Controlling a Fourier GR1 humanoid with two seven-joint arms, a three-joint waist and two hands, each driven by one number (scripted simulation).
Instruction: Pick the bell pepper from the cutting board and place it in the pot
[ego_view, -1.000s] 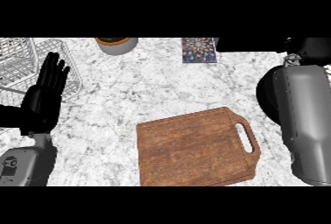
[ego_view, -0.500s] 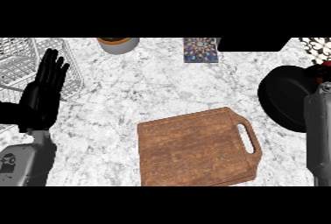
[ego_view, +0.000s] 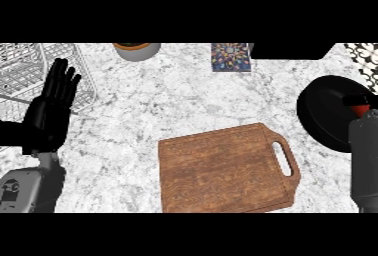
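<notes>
A: What moved in the last second?

B: The right forearm (ego_view: 365, 160) has slid out to the right edge. It was covering the pot (ego_view: 328, 115); now most of the pot shows.

A: Where's the pepper?

B: Not on the cutting board (ego_view: 225, 170), which is bare wood. A small red patch, likely the bell pepper (ego_view: 359, 102), sits just past the forearm's tip, over the pot's right side.

A: Held or let go?

B: Can't tell, because the right hand is lost against the black pot. The left hand (ego_view: 50, 112) rests flat and relaxed by the wire rack (ego_view: 26, 70).

A: Status?

B: I'd say it's at the placing step, release unconfirmed.
</notes>
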